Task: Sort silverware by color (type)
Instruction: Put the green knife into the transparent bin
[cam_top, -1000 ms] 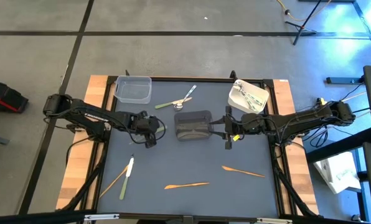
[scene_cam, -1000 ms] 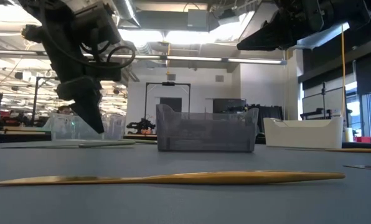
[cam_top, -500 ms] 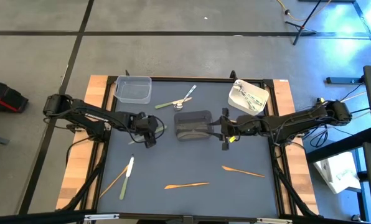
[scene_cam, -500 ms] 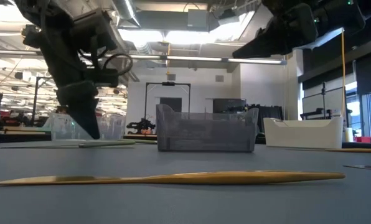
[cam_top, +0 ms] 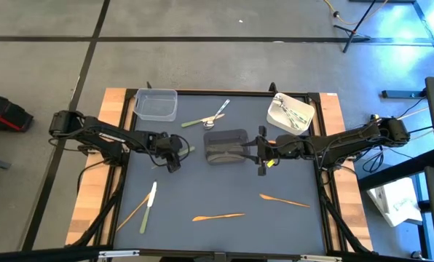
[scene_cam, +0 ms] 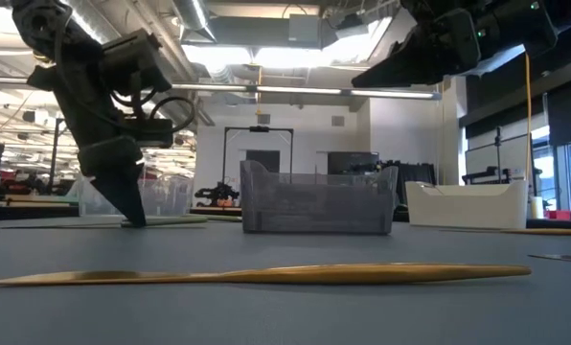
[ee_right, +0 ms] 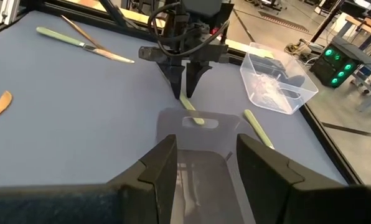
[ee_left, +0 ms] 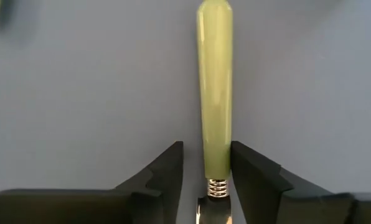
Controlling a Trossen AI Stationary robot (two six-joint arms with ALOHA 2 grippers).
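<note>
Blue-grey table (cam_top: 224,185) under a workshop hall, and the left end effector (cam_top: 175,161) is down at the mat, fingers apart w/ an olive-green-handled utensil (ee_left: 215,87) lying flat between them, handle running straight out ahead, not pinched yet by the look of it. Gaps each side look uneven in the left wrist view, so centre up before closing. Close low, near the metal collar, lift level so it doesn't pivot. Right end effector (cam_top: 261,155) hangs beside the dark grey bin (cam_top: 226,146), fingers spread, nothing in them. Elsewhere: orange slim pieces (cam_top: 218,216) near the front edge, more silverware by the clear tub (cam_top: 157,104), white tub (cam_top: 290,110) already holding some. Green should go w/ the other greens, I'd judge.
</note>
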